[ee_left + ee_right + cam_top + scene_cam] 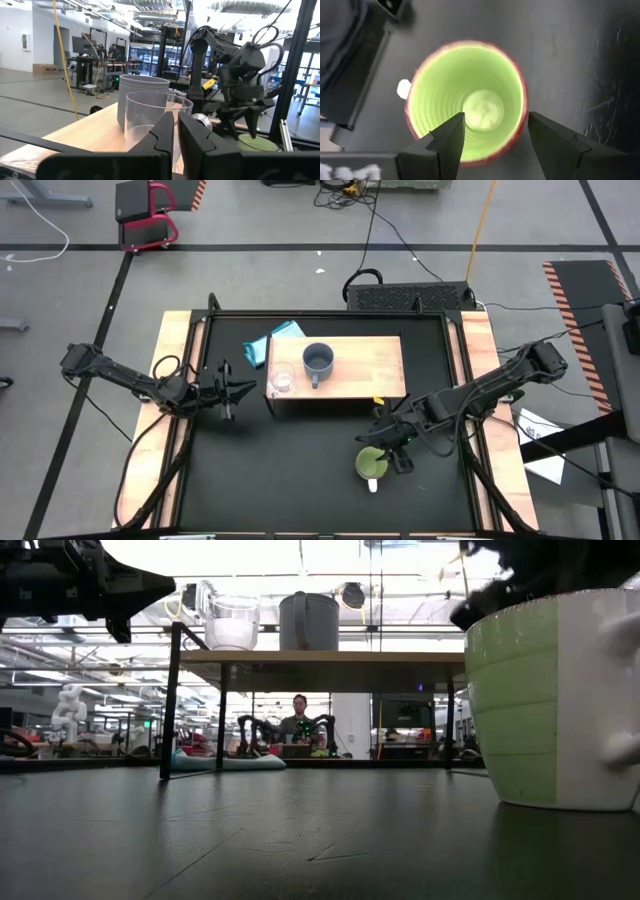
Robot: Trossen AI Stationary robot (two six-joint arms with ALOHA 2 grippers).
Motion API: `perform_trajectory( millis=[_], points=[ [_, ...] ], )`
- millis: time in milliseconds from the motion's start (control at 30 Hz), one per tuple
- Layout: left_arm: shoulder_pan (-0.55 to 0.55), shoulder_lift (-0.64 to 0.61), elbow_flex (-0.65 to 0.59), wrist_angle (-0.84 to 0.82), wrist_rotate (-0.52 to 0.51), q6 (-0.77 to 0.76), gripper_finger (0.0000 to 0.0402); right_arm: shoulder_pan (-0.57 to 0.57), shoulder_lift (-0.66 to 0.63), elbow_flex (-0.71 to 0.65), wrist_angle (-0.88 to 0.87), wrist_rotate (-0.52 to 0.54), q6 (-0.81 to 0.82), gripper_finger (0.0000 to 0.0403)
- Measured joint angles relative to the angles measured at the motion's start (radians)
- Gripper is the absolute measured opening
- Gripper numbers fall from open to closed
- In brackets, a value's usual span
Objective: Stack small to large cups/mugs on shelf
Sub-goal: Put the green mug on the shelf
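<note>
Grippers at work, left to right in the high view. My left gripper (232, 391), fingers slightly apart and empty, waits at centre left beside the shelf (370, 370), where the glass cup (282, 380) and grey-blue mug (318, 360) stand upright. At lower right, my right gripper (385, 442), fingers spread, hangs above the green mug (371, 464), upright on the table, mouth up, handle toward the frame's bottom, likely ready for lifting.

Overhead, table-level, two wrist views
</note>
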Motion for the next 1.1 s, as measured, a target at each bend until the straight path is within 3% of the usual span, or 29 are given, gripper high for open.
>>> perform_trajectory(
  millis=[267, 1100],
  points=[
    [0.000, 0.000, 0.000, 0.000, 0.006, -0.090, 0.0026, -0.005, 0.000, -0.052, 0.028, 0.000, 0.006, 0.0208],
    [0.000, 0.000, 0.000, -0.017, 0.014, -0.088, 0.0026, -0.005, 0.001, -0.052, 0.069, 0.001, -0.049, 0.0208]
  ],
)
